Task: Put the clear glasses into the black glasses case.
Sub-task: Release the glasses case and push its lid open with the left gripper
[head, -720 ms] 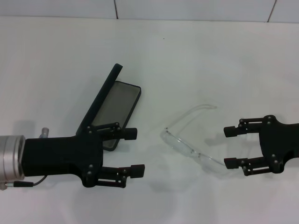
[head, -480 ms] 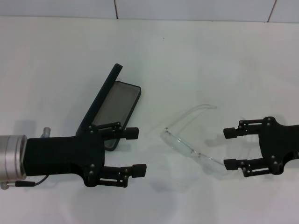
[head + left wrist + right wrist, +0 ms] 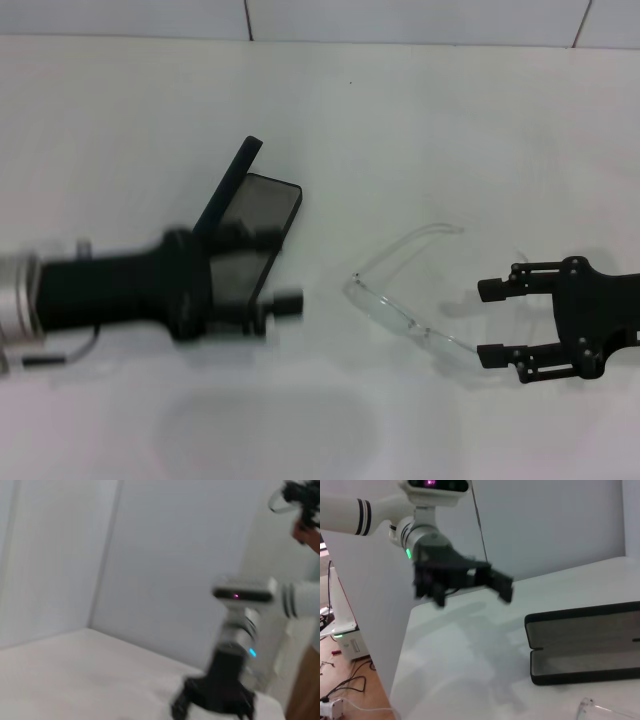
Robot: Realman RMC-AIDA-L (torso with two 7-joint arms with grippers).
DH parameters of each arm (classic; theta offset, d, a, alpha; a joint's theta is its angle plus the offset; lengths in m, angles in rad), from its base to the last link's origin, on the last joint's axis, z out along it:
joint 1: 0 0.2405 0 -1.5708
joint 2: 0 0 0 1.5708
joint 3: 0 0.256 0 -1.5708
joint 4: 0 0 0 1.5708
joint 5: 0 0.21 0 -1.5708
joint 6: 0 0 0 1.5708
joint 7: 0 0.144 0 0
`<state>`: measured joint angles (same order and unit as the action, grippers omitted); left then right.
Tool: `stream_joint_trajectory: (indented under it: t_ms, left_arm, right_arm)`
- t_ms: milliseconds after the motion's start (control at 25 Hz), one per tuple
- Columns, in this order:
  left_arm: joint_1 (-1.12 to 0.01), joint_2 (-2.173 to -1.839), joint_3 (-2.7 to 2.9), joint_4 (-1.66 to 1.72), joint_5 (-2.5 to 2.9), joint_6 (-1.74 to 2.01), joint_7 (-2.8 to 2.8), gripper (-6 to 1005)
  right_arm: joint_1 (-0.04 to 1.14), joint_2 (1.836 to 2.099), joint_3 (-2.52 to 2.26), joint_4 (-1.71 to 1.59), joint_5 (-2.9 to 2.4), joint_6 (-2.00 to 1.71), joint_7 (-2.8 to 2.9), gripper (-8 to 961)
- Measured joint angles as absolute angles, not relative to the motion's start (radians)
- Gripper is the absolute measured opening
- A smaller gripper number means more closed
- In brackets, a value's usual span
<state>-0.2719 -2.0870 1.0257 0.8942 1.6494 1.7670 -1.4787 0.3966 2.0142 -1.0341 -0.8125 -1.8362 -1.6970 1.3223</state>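
1. The case [image 3: 250, 225] lies open at centre-left of the head view, lid raised along its left edge and grey lining facing up, so the tray is ready to receive something. In the right wrist view it sits at the right of the frame with the lining in plain sight.

2. The glasses [image 3: 405, 290] rest on the table [image 3: 450, 130] right of centre in the head view, well apart from the case. One arm curves up toward the top of the frame; the lens bar runs down to the lower right. Nothing grips them.

3. The right gripper [image 3: 490, 320] sits at the right edge of the head view with its jaws spread wide, the lower fingertip just beside the lens bar's outer end. That placement suggests it is lined up to close on the frame, though contact is not clear.

4. The left gripper [image 3: 270, 275] is blurred at centre-left of the head view, over the near end of the case. Its jaws stand wide open. Its position suggests it may be there to steady the case, but that is a guess.

5. The glasses are not yet in the case; picking them up comes first.
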Motion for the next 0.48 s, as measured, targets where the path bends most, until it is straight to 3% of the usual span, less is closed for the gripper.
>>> stream_joint_trajectory:
  t_ms: [240, 480]
  left_arm:
    - [-0.360, -2.074, 0.939, 1.173, 1.742, 1.677, -2.059, 861]
    - [-0.443, -2.085, 1.076, 1.572, 2.170, 1.624, -2.539, 858]
  right_arm:
    - [0.402, 2.016, -1.035, -0.801, -1.832, -1.709, 1.324, 724]
    - [0.405, 2.019, -1.036, -0.769, -1.830, -1.698, 1.325, 724]
